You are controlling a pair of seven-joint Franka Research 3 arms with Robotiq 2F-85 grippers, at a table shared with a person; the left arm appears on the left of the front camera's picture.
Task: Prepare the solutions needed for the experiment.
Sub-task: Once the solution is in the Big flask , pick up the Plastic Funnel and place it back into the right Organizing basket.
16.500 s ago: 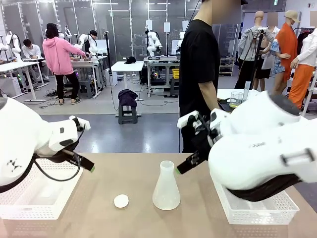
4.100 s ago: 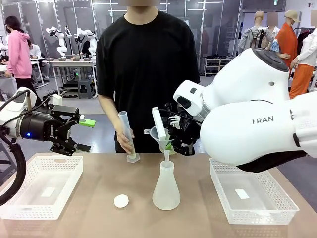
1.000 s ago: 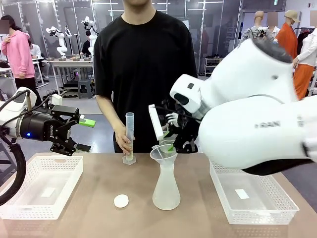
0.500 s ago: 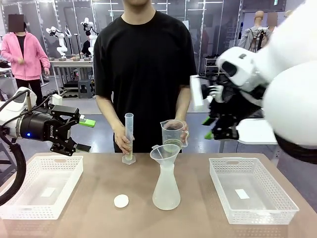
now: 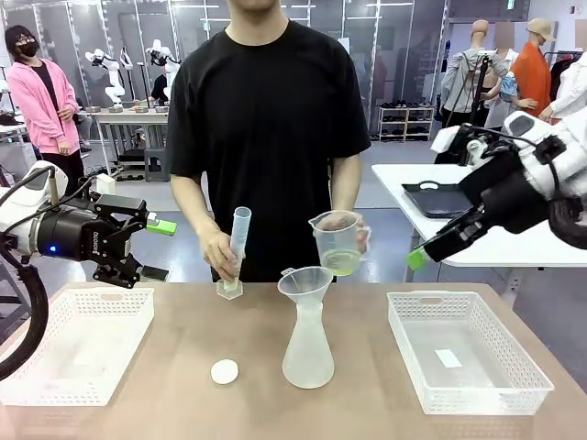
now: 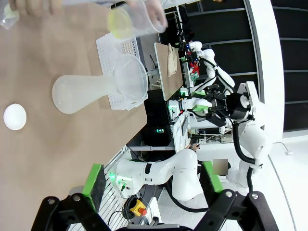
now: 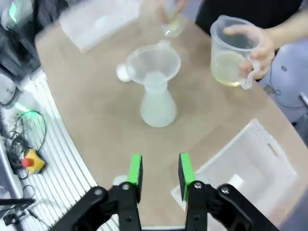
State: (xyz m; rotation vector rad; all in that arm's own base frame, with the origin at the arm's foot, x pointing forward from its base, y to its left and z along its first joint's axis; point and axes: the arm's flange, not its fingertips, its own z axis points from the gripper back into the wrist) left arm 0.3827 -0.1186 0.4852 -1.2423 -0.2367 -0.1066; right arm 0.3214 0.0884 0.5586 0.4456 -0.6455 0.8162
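Solution, a pale yellow see-through liquid, lies as a shallow pool in the clear jug, which the person's hand holds above the surface, just right of and beyond the funnel. Nearest on the surface, a small white disc lies left of the frosted flask. The flask stands upright in the middle with the funnel seated in its neck; whether any liquid is inside I cannot tell. The left basket and the right basket sit at either edge. Farther off, the person's other hand tilts a measuring cylinder. The left hand hovers over the left basket, jaws wide and empty. The right hand hangs high to the right, jaws narrow with nothing between them. The liquid will likely slosh and spill, so it can only be handled through its vessel. That means the jug by its handle, or the light, smooth flask around its neck under the funnel, kept level.
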